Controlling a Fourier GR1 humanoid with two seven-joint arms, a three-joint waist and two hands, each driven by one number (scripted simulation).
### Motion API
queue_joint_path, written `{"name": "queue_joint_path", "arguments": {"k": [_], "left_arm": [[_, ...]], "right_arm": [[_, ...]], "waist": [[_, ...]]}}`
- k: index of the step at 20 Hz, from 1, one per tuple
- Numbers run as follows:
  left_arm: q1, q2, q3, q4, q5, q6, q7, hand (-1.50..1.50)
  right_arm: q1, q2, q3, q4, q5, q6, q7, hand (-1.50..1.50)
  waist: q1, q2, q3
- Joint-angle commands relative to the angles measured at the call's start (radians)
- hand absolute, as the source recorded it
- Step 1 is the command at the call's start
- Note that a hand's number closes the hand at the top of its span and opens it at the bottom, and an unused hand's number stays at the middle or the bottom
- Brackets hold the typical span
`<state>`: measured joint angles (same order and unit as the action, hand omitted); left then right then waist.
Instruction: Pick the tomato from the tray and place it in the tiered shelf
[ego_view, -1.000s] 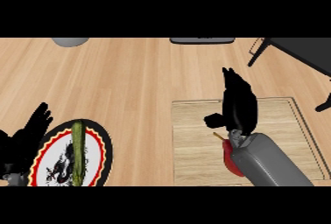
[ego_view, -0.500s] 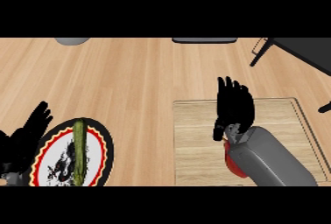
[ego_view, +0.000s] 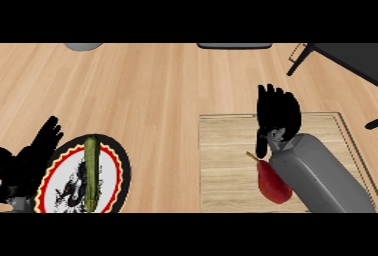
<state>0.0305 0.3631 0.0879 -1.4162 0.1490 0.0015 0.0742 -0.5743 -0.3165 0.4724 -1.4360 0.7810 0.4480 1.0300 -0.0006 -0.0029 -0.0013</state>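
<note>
The tomato (ego_view: 273, 183), red and elongated with a short stem, lies on the wooden tray (ego_view: 229, 150) at the right. My right hand (ego_view: 277, 117) hovers over the tray's far part, just beyond the tomato, open with its fingers straight and pointing away; it holds nothing. The grey right forearm (ego_view: 321, 175) hides the tomato's right side. Part of the black tiered shelf (ego_view: 341, 56) shows at the top right corner. At the lower left edge my left hand (ego_view: 29, 160) rests open, fingers up.
A round patterned plate (ego_view: 63, 187) with a green cucumber (ego_view: 90, 172) on it sits beside the left hand. A grey bowl (ego_view: 83, 46) and a dark flat object (ego_view: 235, 45) lie at the counter's far edge. Bare wood lies between plate and tray.
The right hand has turned a little over the tray and its fingers now point straighter away. The tomato and the left hand have not moved.
</note>
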Motion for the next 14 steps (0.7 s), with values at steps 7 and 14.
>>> {"name": "queue_joint_path", "arguments": {"k": [7,14], "left_arm": [[-0.050,-0.016,0.012,-0.020,-0.012,0.001,0.058,0.00],[-0.032,-0.032,0.042,0.085,-0.046,-0.043,-0.031,0.00]], "right_arm": [[0.039,0.002,-0.064,0.016,0.080,0.123,0.068,-1.50],[0.121,0.001,-0.094,0.115,0.205,-0.008,-0.125,-1.50]], "waist": [[-0.001,0.001,0.001],[0.001,0.003,0.001]]}}
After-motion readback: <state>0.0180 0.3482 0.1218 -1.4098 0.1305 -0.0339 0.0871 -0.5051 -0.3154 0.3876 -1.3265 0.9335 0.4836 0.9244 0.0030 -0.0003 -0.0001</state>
